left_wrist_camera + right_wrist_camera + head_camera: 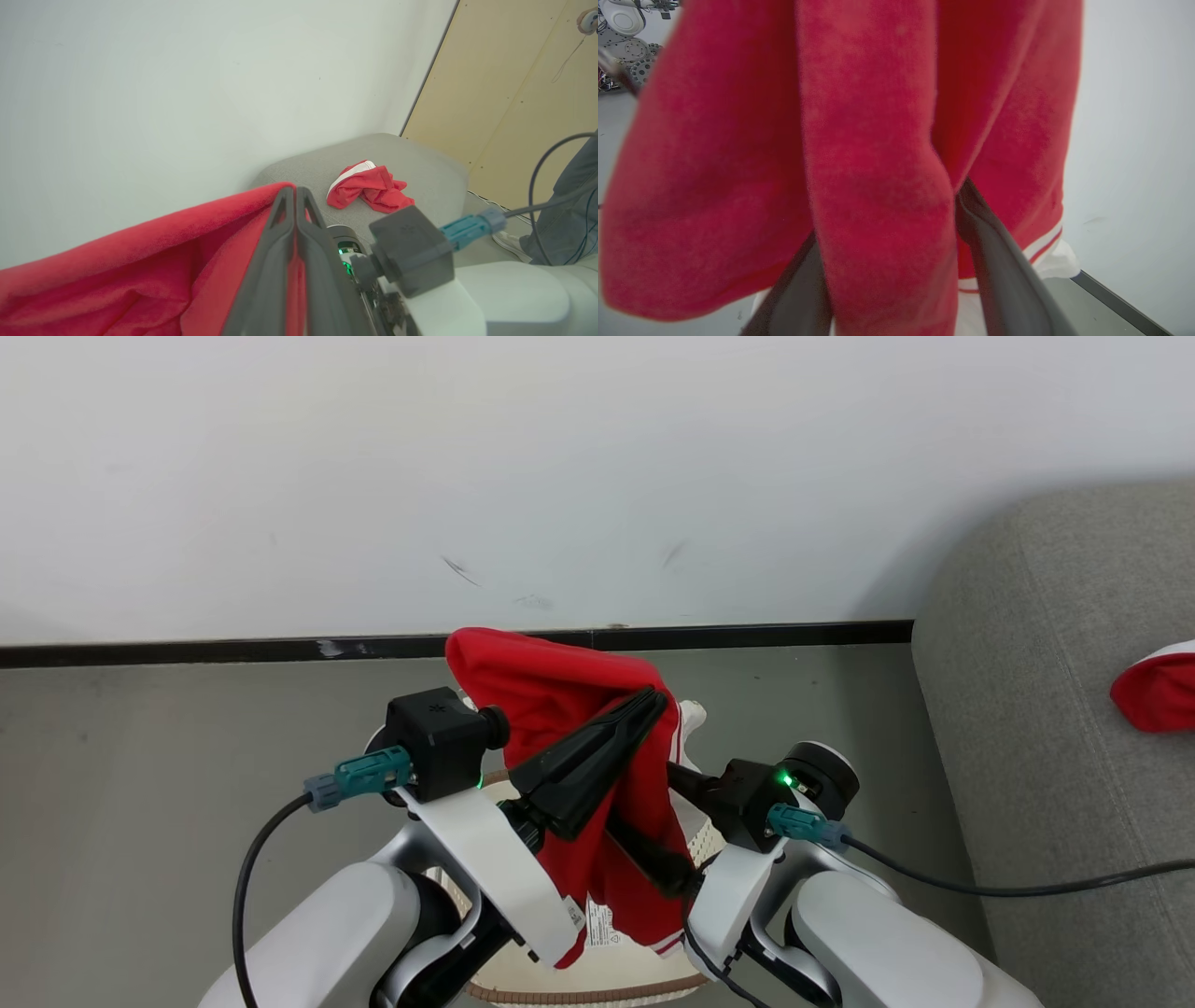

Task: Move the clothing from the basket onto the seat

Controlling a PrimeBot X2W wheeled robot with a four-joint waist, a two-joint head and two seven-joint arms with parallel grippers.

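Clothing held above the basket, bound for the sofa.
It was clamped in the closed left gripper, while the right gripper was spread around a hanging fold. It should be raised clear of the basket before being swung across. The basket's contents were hidden; a second garment lay on the sofa.

The basket stood on the floor before the wall, a garment hanging above it from the left claw. The sofa stood to its right, with a second garment lying on it.
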